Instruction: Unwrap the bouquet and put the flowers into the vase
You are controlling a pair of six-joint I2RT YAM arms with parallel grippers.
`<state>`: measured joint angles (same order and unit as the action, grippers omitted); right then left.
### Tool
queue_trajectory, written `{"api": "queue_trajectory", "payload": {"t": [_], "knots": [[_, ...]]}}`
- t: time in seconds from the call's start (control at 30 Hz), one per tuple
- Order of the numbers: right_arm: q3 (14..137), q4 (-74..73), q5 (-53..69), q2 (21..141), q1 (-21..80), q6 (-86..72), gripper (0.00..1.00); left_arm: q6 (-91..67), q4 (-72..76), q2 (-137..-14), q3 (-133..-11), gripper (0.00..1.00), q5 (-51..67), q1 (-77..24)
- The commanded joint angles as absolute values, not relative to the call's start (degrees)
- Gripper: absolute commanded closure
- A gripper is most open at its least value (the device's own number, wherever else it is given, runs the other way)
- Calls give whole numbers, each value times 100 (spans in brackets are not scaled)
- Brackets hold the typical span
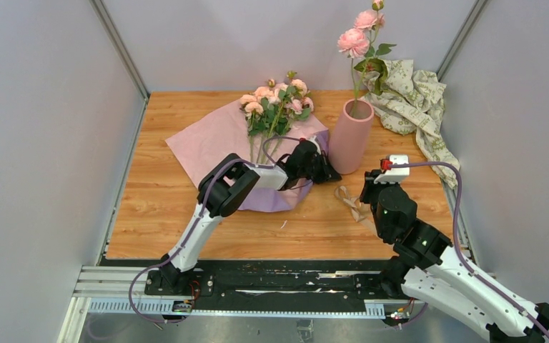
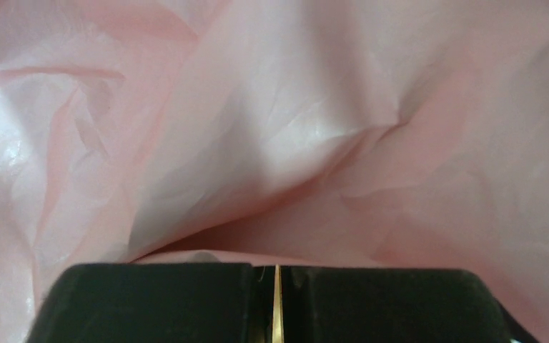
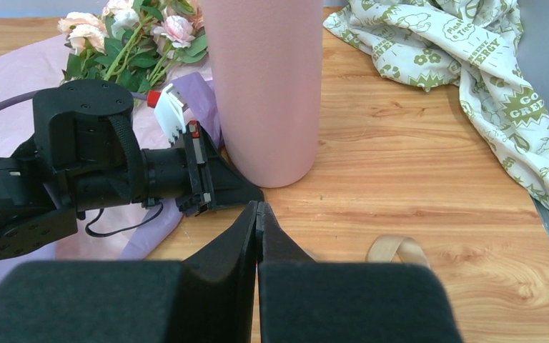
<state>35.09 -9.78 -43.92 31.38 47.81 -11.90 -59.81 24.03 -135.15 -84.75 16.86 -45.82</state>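
The wooden worktop point(image 1: 157, 214) carried everything. The biggest thing on it was the purple paper point(image 1: 200, 143) of the bouquet point(image 1: 257, 128). The paper lay spread open and flat, with its pink inner side up.

The left arm point(image 1: 221, 189) reached across the near part of that paper. The left jaws were closed, down by the paper's right edge and just beside the foot of the vase. In the left wrist view, pink paper filled everything in front of them. I could not tell if a fold of it was pinched between them. The right arm point(image 1: 414, 236) was off to the near right, apart from the paper. The right jaws were closed on nothing and pointed at the bottom of the vase.

The vase point(image 1: 350, 136) stood upright at the right edge of the paper. It was plain pink and tall, and it already held one long stem point(image 1: 357, 71) with two big pink blooms.

The flowers point(image 1: 275, 100) lay on the paper, to the left of the vase and not in it. They were small peach-pink blooms with green leaves. Their long way ran from far to near, with the blooms at the far end and the thin stems coming toward the left arm. The stem ends were partly hidden by that arm. From the left jaws, the flowers lay to the far left. I think the left arm was much nearer to them, so the pick looked like its job.

The tan ribbon point(image 1: 350, 201) lay loose on the wood, near the right arm.
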Motion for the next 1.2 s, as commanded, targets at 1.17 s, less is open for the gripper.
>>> {"api": "queue_trajectory", "payload": {"t": [1.17], "knots": [[3695,-307,-3952,4763,4649,-1179,72,-4480,1624,-10507,-6768,100,768,-5017]]}}
